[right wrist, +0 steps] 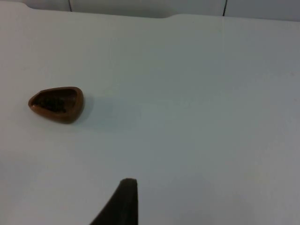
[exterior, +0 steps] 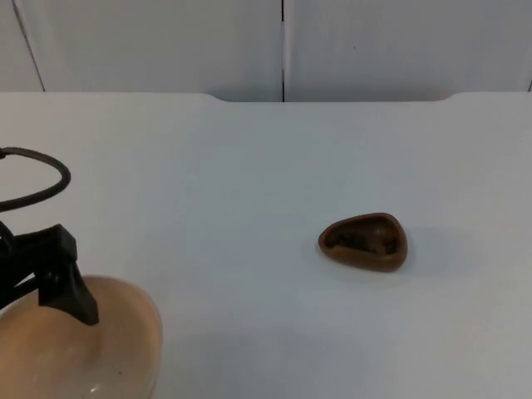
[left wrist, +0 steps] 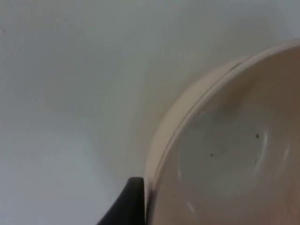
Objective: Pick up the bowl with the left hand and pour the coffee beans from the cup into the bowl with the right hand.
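A pale peach bowl (exterior: 100, 349) is at the table's near left corner, and its inside (left wrist: 225, 154) is bare. My left gripper (exterior: 76, 301) is shut on the bowl's rim, with one black fingertip (left wrist: 131, 204) against the rim's outer side. A soft shadow lies on the table around the bowl. A small brown cup (exterior: 363, 241) with dark coffee beans stands right of the table's middle and also appears in the right wrist view as the cup (right wrist: 56, 103). My right gripper (right wrist: 125, 201) hangs over the table well away from the cup and waits.
The white table top (exterior: 249, 166) runs back to the grey partition wall (exterior: 283, 41). A black cable loop (exterior: 41, 179) lies at the left edge.
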